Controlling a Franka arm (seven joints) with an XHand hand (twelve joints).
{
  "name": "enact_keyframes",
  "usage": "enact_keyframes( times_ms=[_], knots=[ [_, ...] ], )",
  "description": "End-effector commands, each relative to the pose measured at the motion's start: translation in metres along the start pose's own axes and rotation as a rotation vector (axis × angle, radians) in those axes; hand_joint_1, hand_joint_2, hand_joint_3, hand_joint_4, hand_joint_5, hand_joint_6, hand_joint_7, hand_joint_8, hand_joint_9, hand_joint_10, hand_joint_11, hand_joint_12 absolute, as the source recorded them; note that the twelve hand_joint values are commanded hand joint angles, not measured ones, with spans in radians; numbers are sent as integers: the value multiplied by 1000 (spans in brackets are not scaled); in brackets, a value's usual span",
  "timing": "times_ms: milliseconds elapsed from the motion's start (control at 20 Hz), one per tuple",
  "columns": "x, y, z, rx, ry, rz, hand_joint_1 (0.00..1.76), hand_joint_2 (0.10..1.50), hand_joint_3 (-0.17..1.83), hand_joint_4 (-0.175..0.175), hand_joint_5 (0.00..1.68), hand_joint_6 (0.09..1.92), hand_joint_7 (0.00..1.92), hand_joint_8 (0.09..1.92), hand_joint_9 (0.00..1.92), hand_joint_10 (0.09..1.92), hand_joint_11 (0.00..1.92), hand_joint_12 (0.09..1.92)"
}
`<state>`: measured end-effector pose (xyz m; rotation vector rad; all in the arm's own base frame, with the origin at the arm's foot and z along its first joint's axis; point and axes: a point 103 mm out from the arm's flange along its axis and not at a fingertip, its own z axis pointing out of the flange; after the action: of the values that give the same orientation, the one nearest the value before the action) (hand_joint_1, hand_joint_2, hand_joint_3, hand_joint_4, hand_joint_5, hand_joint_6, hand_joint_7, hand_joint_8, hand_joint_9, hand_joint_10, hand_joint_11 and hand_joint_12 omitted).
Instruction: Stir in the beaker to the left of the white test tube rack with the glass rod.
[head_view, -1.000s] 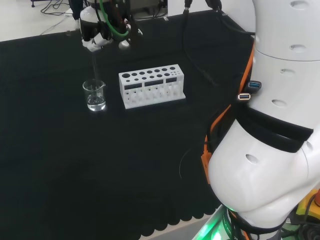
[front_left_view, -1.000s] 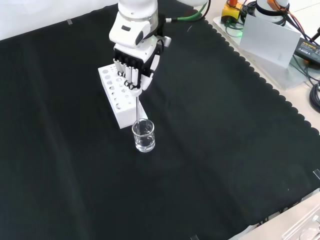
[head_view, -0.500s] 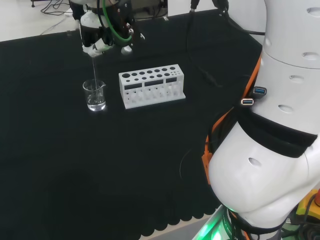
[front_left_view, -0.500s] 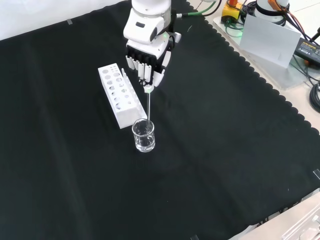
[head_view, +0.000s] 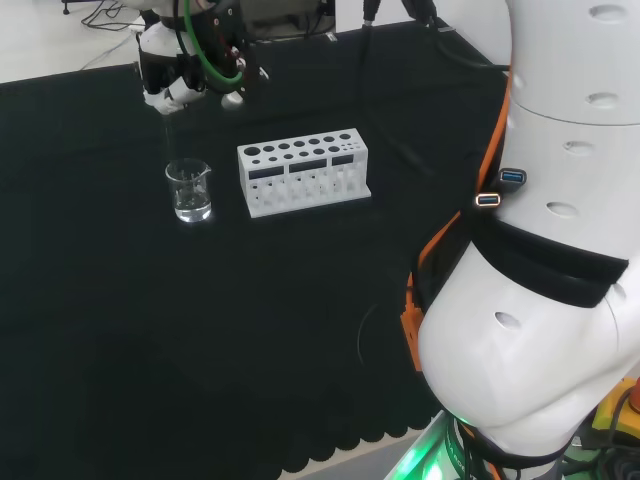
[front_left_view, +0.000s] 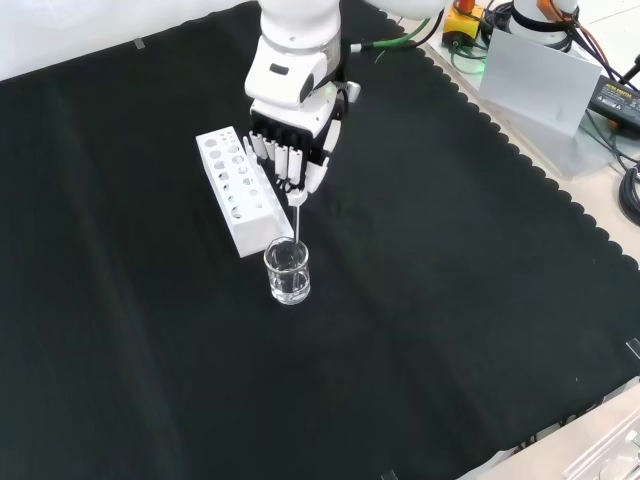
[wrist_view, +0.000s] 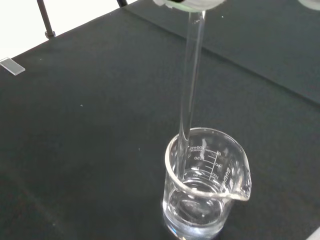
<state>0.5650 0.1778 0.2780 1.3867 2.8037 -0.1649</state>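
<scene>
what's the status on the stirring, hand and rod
Hand shut on glass rod, above beaker. Rod tip in beaker, clear liquid inside. White rack beside beaker, nothing in the way.

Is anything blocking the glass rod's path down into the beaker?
Nothing visible does. The hand holds the glass rod, its lower end inside the beaker. The white test tube rack stands aside.

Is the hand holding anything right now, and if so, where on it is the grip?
Yes. The hand holds the glass rod by its upper end, pinched in the fingers; the lower end hangs at the beaker.
</scene>
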Motion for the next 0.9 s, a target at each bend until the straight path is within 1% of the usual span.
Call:
enact_keyframes(
  times_ms=[50, 100, 200, 450, 650, 900],
  knots=[
    [-1, 18, 4, 27, -2, -7, 1329, 1036, -175, -175, 1446, 87, 1434, 489, 1694, 625, 1630, 753],
    [-8, 19, 1, 12, -3, -9, 1329, 1036, -175, -175, 1446, 87, 1434, 489, 1694, 625, 1630, 753],
    [-17, 16, -2, 2, -15, -9, 1329, 1036, -175, -175, 1446, 87, 1434, 489, 1693, 625, 1629, 753],
    [-30, -3, -5, 3, -23, 19, 1328, 1036, -175, -175, 1446, 87, 1434, 488, 1693, 625, 1629, 754],
    [-35, -18, -7, 8, -19, 38, 1329, 1036, -175, -175, 1446, 87, 1435, 487, 1692, 626, 1629, 754],
    [-32, -33, -9, 11, -20, 43, 1329, 1036, -175, -175, 1446, 87, 1435, 486, 1692, 626, 1629, 754]
  ],
)
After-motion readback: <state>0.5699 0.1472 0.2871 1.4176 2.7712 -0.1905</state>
